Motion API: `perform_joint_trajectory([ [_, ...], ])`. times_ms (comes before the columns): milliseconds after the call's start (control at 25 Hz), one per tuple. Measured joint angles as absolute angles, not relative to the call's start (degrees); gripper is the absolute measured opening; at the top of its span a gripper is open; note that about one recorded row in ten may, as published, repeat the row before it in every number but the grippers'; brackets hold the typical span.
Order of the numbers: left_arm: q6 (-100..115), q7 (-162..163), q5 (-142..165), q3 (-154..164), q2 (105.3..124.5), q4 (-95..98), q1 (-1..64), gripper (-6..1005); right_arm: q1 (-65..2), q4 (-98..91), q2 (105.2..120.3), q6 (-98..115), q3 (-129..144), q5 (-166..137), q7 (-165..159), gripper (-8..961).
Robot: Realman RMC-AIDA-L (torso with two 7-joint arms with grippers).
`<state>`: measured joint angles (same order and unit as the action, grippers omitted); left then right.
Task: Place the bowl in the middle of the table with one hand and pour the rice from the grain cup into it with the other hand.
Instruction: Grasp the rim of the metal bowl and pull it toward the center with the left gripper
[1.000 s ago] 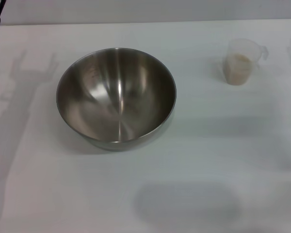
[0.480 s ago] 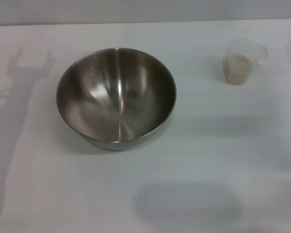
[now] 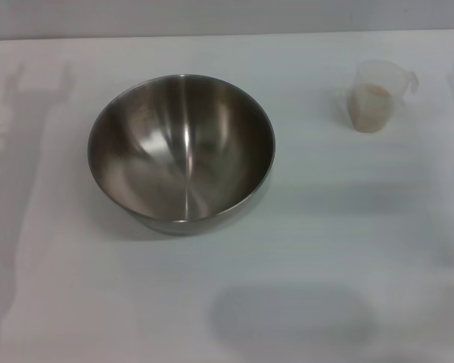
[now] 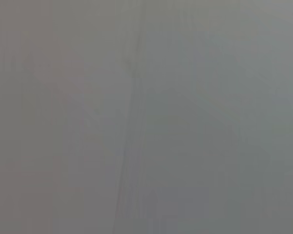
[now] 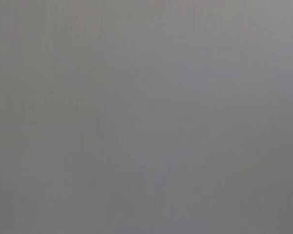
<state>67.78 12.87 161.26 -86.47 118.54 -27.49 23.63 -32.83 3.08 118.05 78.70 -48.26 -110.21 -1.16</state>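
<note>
Nearest the robot, toward six o'clock in the head view, the table (image 3: 303, 249) lies white and bare, crossed only by soft grey shadows. Farther out, at about ten o'clock from the view's centre, the bowl (image 3: 181, 151) sits upright on the table, its shiny steel inside turned up with nothing in it. Farther still, at about two o'clock and well apart from the bowl, the grain cup (image 3: 377, 95) stands upright with its handle turned away from the bowl. The rice (image 3: 372, 94) shows as a pale beige fill in the cup. Neither claw itself appears in the head view, but going by their shadows on the table both are wide open. Both wrist views show only a flat grey field, with no bowl, cup or finger in them; the head view alone shows the task's things.
</note>
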Motion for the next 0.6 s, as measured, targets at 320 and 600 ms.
perform_joint_trajectory([
  [320, 7.71, 14.1, 161.83, -94.38, 117.91, -68.66, 20.76, 841, -32.86, 3.18, 118.04, 78.73, -48.25, -110.22, -1.19, 739],
  [600, -30.55, 9.67, 160.23, -99.53, 117.43, -84.76, 24.41, 841, -33.35, 3.16, 118.03, 78.38, -48.25, -110.22, -1.21, 739],
])
